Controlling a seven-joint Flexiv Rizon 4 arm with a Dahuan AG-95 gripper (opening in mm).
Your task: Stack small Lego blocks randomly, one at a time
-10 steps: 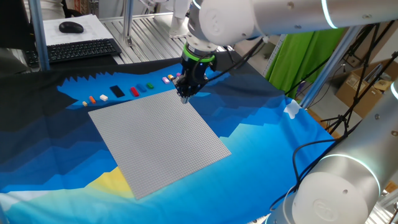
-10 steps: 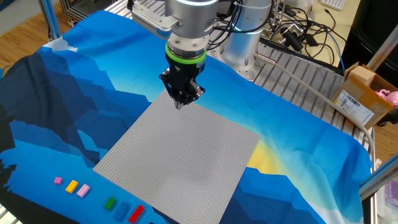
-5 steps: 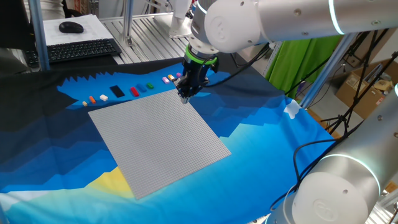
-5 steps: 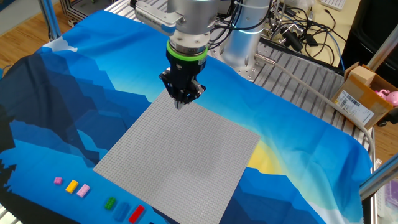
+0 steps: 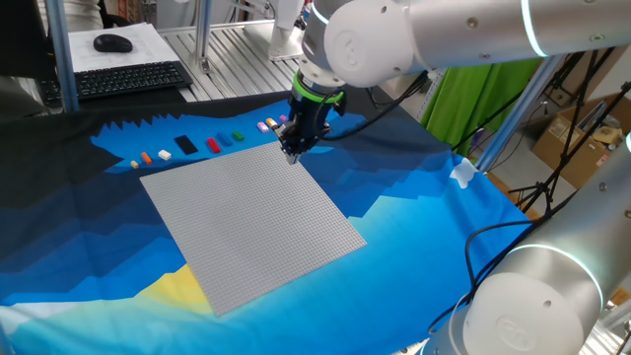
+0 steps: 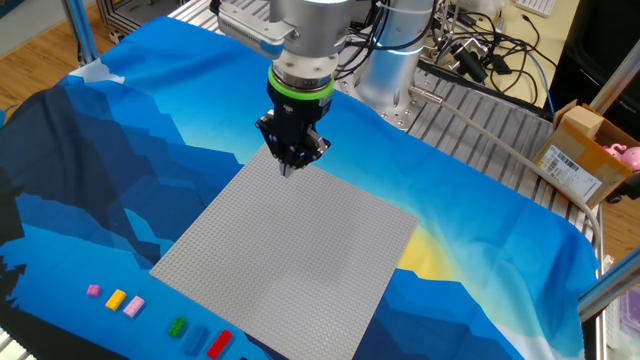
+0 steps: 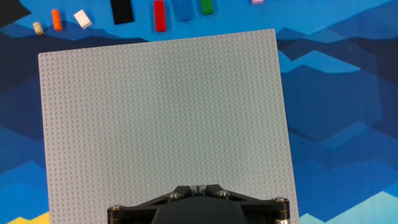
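Observation:
The small Lego blocks lie in a row on the cloth beyond the baseplate's far edge: orange (image 7: 56, 18), white (image 7: 82, 18), black (image 7: 120, 11), red (image 7: 160, 15), blue (image 7: 183, 9) and green (image 7: 206, 7). One fixed view shows the same row, red (image 5: 213, 145) near its middle. In the other fixed view the pink (image 6: 93, 291), yellow (image 6: 116, 299) and green (image 6: 177, 326) blocks show. My gripper (image 5: 292, 154) (image 6: 288, 168) (image 7: 199, 186) hangs high over the middle of the grey baseplate (image 5: 246, 217) (image 6: 290, 250) (image 7: 161, 106). It is shut and holds nothing.
A blue mountain-print cloth (image 5: 414, 227) covers the table. A keyboard (image 5: 128, 77) and mouse (image 5: 112, 42) sit behind it. A cardboard box (image 6: 580, 155) and cables (image 6: 490, 50) lie on the metal frame off the cloth.
The arm's upper link has swung slightly sideways. The fingertips stay over the middle of the baseplate, still shut.

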